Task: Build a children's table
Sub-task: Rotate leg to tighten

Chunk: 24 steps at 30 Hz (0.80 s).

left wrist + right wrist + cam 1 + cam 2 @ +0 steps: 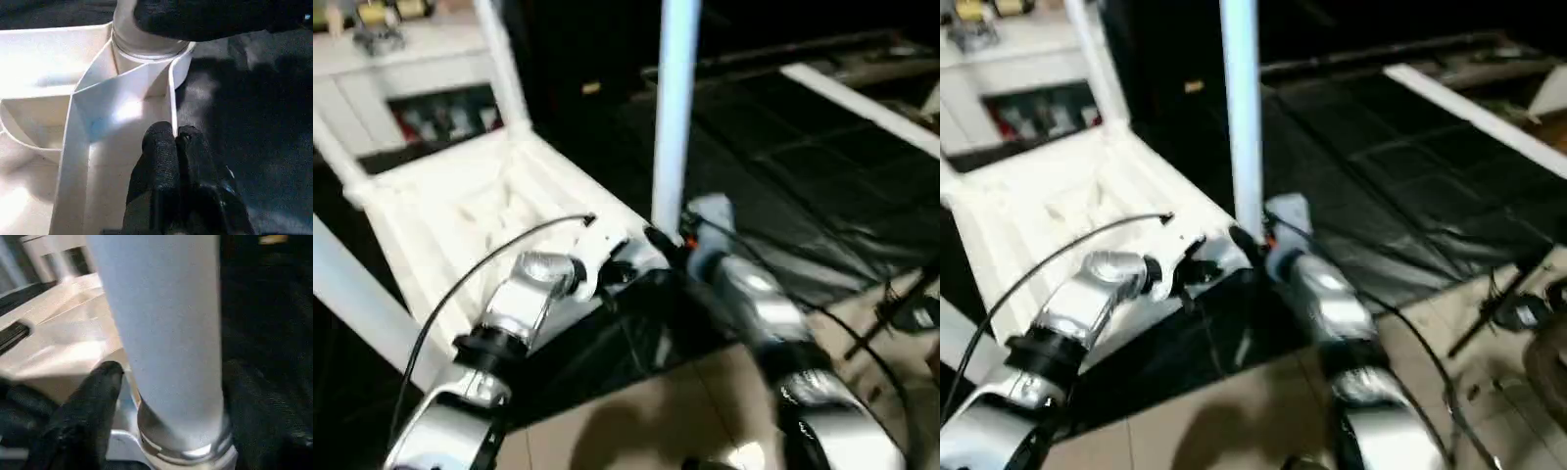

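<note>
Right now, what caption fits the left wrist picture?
Shut left pincer pinching the upturned tabletop's rim beside the corner socket holding a leg.

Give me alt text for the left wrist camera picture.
The left gripper, fingers shut, pinches a thin rib on the underside of the white table top. Just beyond, a white leg stands in a rounded corner socket, with a black finger of the other gripper against it.

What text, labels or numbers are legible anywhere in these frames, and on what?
None legible.
White plastic table top with ribbed underside: no print or label seen.
Upright white tube leg in its corner socket: plain.
Small items on the white cabinet behind: too blurred to tell if any carry text.
</note>
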Tool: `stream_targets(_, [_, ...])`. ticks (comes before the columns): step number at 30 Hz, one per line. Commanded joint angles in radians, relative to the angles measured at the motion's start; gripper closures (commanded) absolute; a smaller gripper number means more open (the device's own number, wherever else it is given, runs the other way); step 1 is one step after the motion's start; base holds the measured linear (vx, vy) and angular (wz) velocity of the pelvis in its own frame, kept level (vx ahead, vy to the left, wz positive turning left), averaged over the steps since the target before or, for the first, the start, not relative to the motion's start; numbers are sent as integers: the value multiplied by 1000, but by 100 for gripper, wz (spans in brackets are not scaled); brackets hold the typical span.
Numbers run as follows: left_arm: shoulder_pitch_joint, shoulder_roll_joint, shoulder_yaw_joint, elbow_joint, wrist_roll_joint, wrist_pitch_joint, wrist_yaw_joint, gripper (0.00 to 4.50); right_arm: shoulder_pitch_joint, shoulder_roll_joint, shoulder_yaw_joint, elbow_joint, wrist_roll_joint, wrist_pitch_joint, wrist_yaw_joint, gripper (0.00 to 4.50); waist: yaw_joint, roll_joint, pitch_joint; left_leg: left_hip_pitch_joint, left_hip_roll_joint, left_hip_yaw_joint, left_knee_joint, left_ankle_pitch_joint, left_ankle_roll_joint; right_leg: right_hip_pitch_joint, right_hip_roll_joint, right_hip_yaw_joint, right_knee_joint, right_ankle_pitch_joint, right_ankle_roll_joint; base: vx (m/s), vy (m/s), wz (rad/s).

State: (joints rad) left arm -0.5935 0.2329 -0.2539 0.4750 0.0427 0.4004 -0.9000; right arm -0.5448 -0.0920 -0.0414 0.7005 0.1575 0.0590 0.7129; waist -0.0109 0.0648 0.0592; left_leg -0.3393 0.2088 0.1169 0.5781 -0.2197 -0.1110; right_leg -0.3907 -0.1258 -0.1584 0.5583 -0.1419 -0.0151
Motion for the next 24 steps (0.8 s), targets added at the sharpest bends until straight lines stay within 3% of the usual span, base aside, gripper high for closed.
stream_targets(1, [13, 13, -51, -25, -13, -38, -92, 450, 26, -12, 63, -19, 12, 22, 120, 89, 10, -7, -64, -24, 6, 21, -72, -224, 94, 51, -26, 47, -68, -395, -178, 60, 1, 3])
stream_targets(2, [23, 37, -59, -34, -16, -51, -137, 450, 37, -52, 61, -45, 28, 24, 185, 70, 16, -7, -69, -24, 6, 23, -69, -209, 99, 53, -25, 54, -59, -354, -191, 60, 1, 3])
stream_targets(3, [28, 48, -63, -37, -17, -55, -157, 450, 42, -70, 60, -57, 35, 24, 214, 58, 24, -7, -79, -28, 7, 24, -63, -140, 116, 60, -25, 60, -45, -262, -215, 69, 5, 3])
stream_targets(4, [35, 67, -71, -42, -16, -67, -190, 450, 49, -102, 60, -75, 44, 24, 264, 49, 29, -3, -83, -23, 7, 27, -57, -95, 130, 53, -23, 62, -37, -203, -236, 75, 5, 6])
stream_targets(5, [43, 89, -81, -51, -21, -77, -236, 450, 53, -142, 68, -90, 50, 25, 330, 49, 35, -3, -87, -20, 9, 28, -47, -17, 160, 46, -18, 66, -20, -80, -278, 75, 5, 6])
stream_targets(6, [48, 111, -93, -57, -25, -96, -277, 450, 54, -178, 75, -100, 52, 27, 388, 37, 43, -6, -93, -26, 2, 29, -35, 67, 199, 54, -12, 63, -4, 25, -304, 70, 10, 4])
stream_targets(7, [52, 125, -101, -60, -29, -109, -304, 450, 55, -201, 80, -106, 54, 29, 424, 37, 50, -6, -96, -22, 2, 31, -30, 101, 219, 51, -13, 63, 2, 63, -314, 53, 15, 0])
stream_targets(8, [55, 145, -111, -65, -37, -125, -345, 450, 53, -231, 88, -116, 60, 38, 483, 26, 57, -7, -98, -26, -1, 31, -22, 161, 257, 52, -11, 61, 11, 112, -325, 53, 15, 0])
stream_targets(10, [57, 162, -120, -67, -42, -137, -377, 450, 49, -254, 95, -121, 63, 42, 528, 9, 69, -9, -99, -29, 0, 32, -13, 200, 294, 46, -12, 61, 18, 124, -331, 0, 0, 0])
stream_targets(11, [56, 183, -134, -65, -43, -172, -423, 450, 36, -279, 111, -121, 62, 50, 580, 3, 79, -8, -91, -31, 4, 36, -14, 139, 288, 42, -18, 62, 10, 29, -321, 0, 0, 0])
stream_targets(12, [54, 193, -140, -65, -42, -181, -443, 450, 30, -290, 122, -124, 65, 58, 609, 3, 80, -10, -90, -34, 5, 37, -16, 110, 277, 45, -19, 62, 7, -9, -311, 0, 0, 0])
stream_targets(16, [45, 224, -168, -63, -36, -220, -515, 450, 1, -318, 170, -131, 71, 73, 722, 3, 91, -14, -76, -26, 12, 43, -36, -74, 168, 42, -19, 74, -14, -225, -259, 0, 0, 0])
stream_targets(17, [43, 227, -171, -62, -35, -225, -522, 450, -3, -320, 177, -130, 70, 71, 736, 3, 94, -19, -72, -24, 12, 46, -42, -126, 138, 42, -20, 79, -18, -282, -242, 0, 0, 0])
stream_targets(19, [38, 233, -179, -59, -32, -236, -537, 450, -14, -321, 193, -121, 66, 64, 773, 3, 95, -17, -68, -19, 12, 50, -48, -181, 113, 38, -19, 82, -25, -341, -224, 0, 0, 0])
stream_targets(20, [29, 243, -192, -57, -24, -255, -560, 450, -32, -312, 214, -100, 52, 51, 803, 3, 97, -22, -68, -13, 12, 50, -50, -206, 95, 36, -20, 86, -27, -375, -213, 0, 0, 0])
stream_targets(24, [16, 248, -203, -55, -16, -271, -578, 450, -54, -293, 236, -68, 33, 37, 827, 40, 99, -26, -75, -12, 14, 54, -51, -166, 84, 33, -14, 97, -17, -291, -233, 0, 0, 0])
